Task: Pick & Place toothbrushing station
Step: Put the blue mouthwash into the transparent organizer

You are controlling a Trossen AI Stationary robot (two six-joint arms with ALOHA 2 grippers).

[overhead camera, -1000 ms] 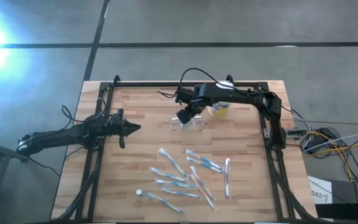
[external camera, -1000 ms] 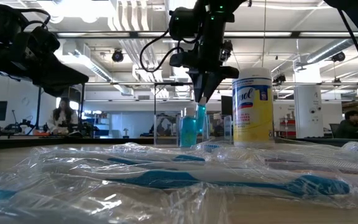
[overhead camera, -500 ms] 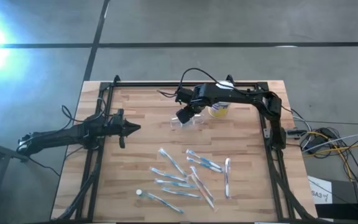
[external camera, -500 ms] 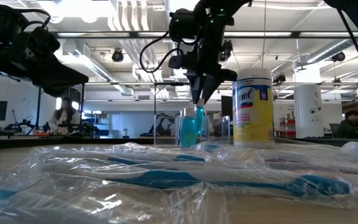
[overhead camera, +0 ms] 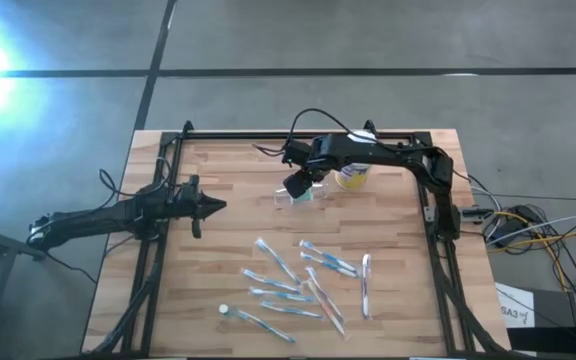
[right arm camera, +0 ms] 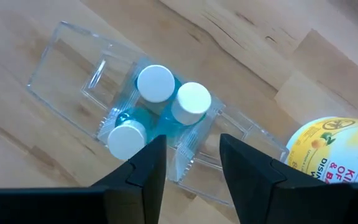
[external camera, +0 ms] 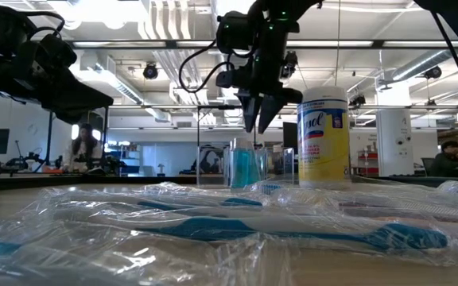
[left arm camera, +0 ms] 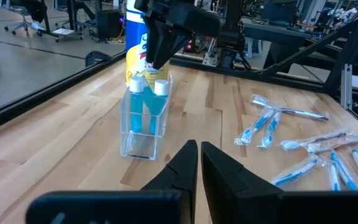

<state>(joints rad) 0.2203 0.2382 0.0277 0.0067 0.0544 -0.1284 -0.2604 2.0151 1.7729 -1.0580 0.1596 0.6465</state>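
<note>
With fingers spread and empty above the toothbrushing station [right arm camera: 148,118], at 9 o'clock of the canister [overhead camera: 353,177], the right gripper [right arm camera: 191,163] should rise straight, clear of the white caps [right arm camera: 156,83].

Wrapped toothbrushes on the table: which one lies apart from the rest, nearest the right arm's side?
The lone wrapped toothbrush, lying lengthwise at the group's outer edge on the right arm's side. The others cluster and overlap.

Robotics laboratory in an open-plan industrial hall. A butcher-block table [overhead camera: 218,170] in a black metal frame [overhead camera: 438,190] stands on a polished concrete floor [overhead camera: 368,40], with loose cables [overhead camera: 528,225] beside it. The low view shows exposed ceiling ducts [external camera: 165,20], strip lighting, workbenches and a seated person [external camera: 80,147] behind.
</note>
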